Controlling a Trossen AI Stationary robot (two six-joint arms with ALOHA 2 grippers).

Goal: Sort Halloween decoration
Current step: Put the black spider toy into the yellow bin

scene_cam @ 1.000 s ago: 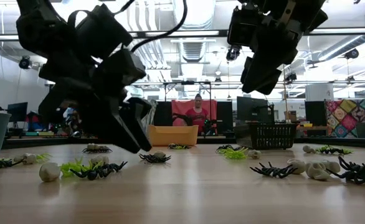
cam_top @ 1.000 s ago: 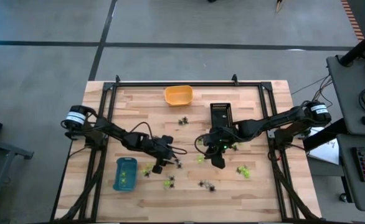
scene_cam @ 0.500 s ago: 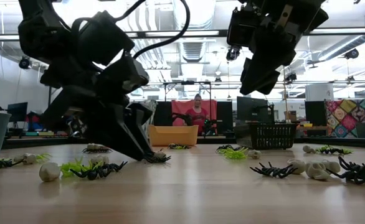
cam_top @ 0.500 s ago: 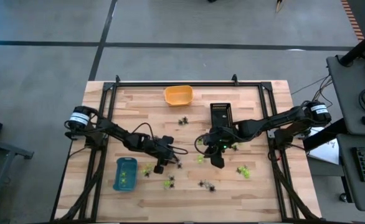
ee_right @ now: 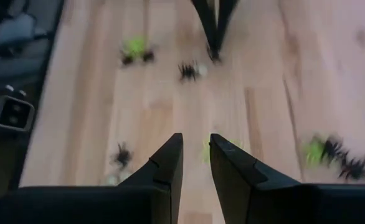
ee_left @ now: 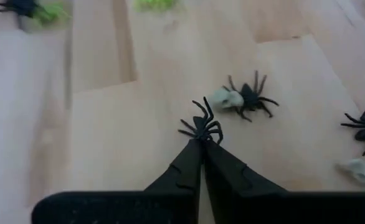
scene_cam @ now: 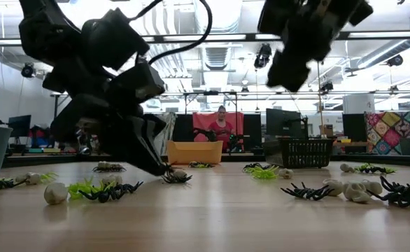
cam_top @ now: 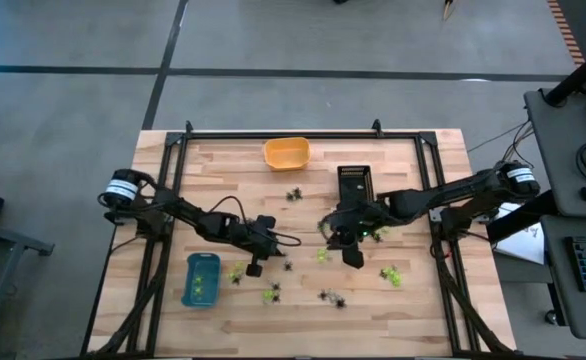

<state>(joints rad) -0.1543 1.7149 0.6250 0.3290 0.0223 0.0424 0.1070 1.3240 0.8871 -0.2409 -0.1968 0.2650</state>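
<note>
Halloween decoration lies scattered over the wooden table point(cam_top: 413, 160): lime-green pieces point(cam_top: 271, 293), black spiders point(cam_top: 331, 297) and whitish pieces point(scene_cam: 55, 193). My left gripper point(ee_left: 202, 142) is down at the table left of centre. It is shut on one black spider point(ee_left: 202, 127), which also shows in the low view point(scene_cam: 177, 177). A second spider beside a whitish piece point(ee_left: 241, 99) lies just beyond it. My right gripper point(ee_right: 195, 138) hangs well above the table right of centre. It faces the left one, with a narrow gap between its fingers and nothing in it. My left gripper pinches the black spider by its near end point(ee_left: 201, 135) between the free ends of its two fingers. The fingers point(scene_cam: 149, 157) slant down from the table's left. The spider lies flat on the wood, its legs spread out beyond the fingertips.
A blue tray point(cam_top: 201, 278) holding green pieces stands at the near left. An orange tray point(cam_top: 286, 152) stands at the far middle, a black tray point(cam_top: 353, 182) beside it. A person point(scene_cam: 222, 126) sits far behind the table.
My left gripper has shut its fingers on the black spider at the table, staying in place. My right gripper has risen a little.
</note>
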